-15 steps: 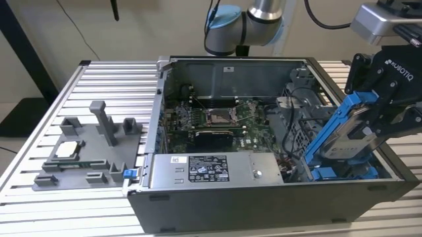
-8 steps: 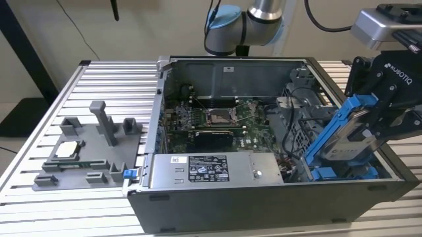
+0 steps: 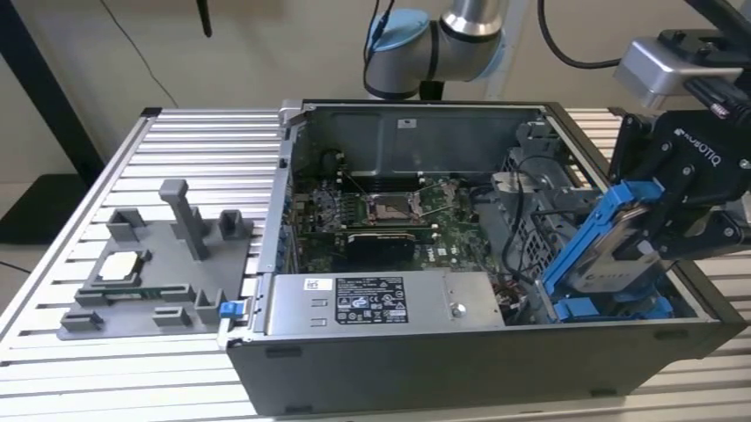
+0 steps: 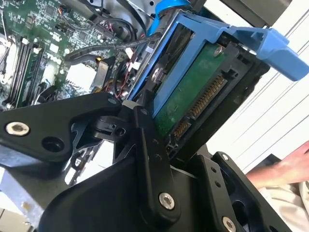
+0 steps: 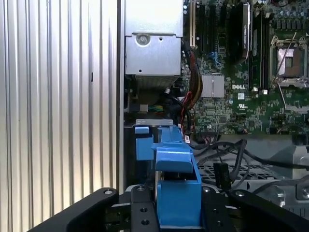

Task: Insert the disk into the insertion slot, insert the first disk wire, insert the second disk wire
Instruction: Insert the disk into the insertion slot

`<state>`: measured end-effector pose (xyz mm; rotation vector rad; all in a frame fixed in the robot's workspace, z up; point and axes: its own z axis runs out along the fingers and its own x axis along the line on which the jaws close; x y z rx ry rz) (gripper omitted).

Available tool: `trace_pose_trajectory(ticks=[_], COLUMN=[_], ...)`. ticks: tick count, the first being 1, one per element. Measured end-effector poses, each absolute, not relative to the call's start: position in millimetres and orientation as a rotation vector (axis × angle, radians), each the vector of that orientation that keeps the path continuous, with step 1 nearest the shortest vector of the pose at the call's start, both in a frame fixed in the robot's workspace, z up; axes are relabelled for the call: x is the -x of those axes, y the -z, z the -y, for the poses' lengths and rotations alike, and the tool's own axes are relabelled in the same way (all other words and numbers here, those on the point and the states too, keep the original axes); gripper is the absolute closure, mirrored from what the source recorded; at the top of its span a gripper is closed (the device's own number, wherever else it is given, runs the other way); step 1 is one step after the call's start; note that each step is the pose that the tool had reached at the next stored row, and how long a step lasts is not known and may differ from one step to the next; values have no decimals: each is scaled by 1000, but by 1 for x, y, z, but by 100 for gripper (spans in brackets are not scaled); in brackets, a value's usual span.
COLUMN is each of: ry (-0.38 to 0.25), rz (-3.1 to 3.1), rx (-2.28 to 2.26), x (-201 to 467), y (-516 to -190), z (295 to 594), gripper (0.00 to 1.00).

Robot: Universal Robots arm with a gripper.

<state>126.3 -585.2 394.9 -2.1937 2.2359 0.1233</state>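
My gripper (image 3: 667,230) is shut on the disk (image 3: 610,257), a silver-grey drive in a bright blue frame. The disk is held steeply tilted over the exterior view's right end of the open computer case. Its lower end hangs just above the insertion slot (image 3: 614,309), where blue rails show. The second wrist view shows the disk's green circuit board and connector (image 4: 193,99) with black fingers (image 4: 150,154) clamped on the blue frame. In the first wrist view the blue frame (image 5: 176,186) sits between the finger pads. Loose black cables (image 5: 227,155) lie beside the bay.
Inside the case lie the motherboard (image 3: 375,211), a power supply (image 3: 375,303) along the front wall, and a perforated grey cage (image 3: 528,220). A grey fixture (image 3: 153,264) stands on the slatted table at the exterior view's left. A person's hand (image 4: 285,169) rests nearby.
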Motion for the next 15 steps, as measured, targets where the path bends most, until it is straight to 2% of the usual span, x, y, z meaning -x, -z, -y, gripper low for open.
trace_pose_trajectory(ticks=[15], ry=[-123], rz=[-2236], rx=[2194], x=[-126], y=[-380], z=[585], gripper=[100])
